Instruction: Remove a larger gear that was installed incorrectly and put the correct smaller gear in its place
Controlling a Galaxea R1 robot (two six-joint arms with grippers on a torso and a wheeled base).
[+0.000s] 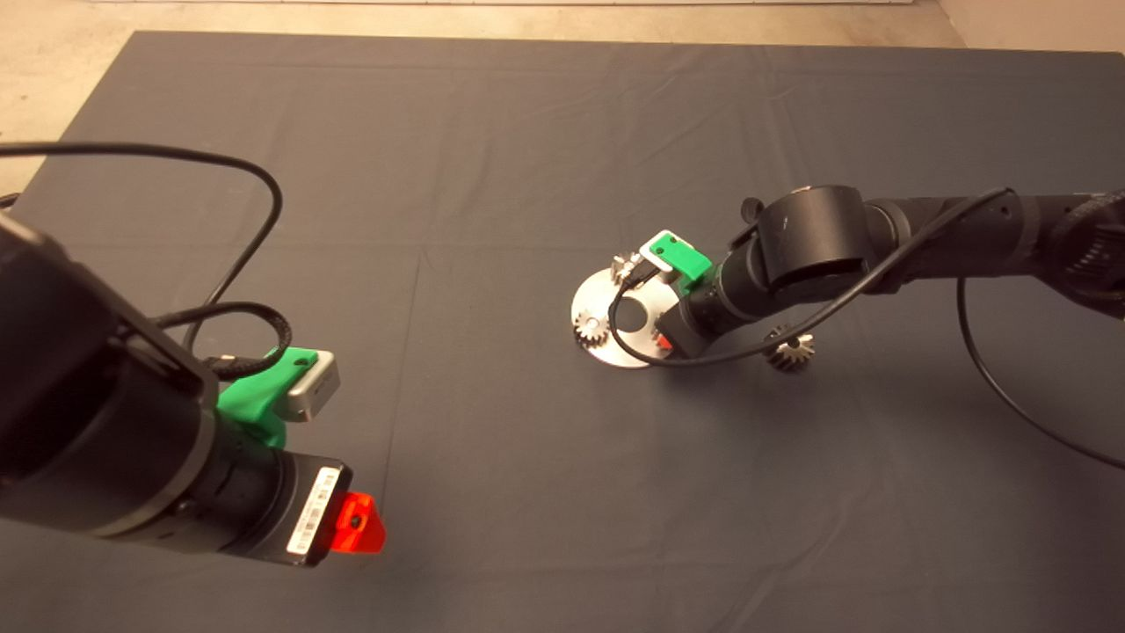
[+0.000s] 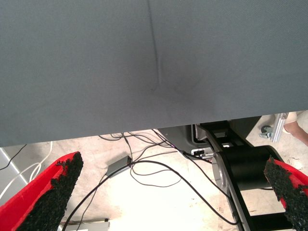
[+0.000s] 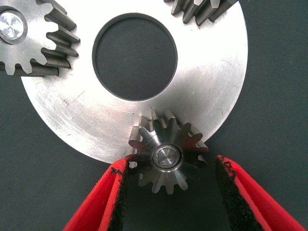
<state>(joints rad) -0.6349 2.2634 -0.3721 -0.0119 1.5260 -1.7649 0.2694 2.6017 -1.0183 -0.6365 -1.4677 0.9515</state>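
Hovering right over the disc (image 3: 211,86), the right gripper (image 3: 168,192) has its fingers spread, gripping nothing, with the smaller gear (image 3: 166,151) sitting between them. Left gripper (image 2: 168,202) is parked lower left, fingers wide and empty; larger gear (image 1: 790,348) lies on the mat.

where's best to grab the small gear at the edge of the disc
By its toothed rim, on two opposite sides, from above at the outer edge of the disc. The small gear lies flat, teeth all round, and the right gripper straddles it, fingers open.

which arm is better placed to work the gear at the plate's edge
Right: its jaws flank the small gear on the plate; the left arm waits far off.
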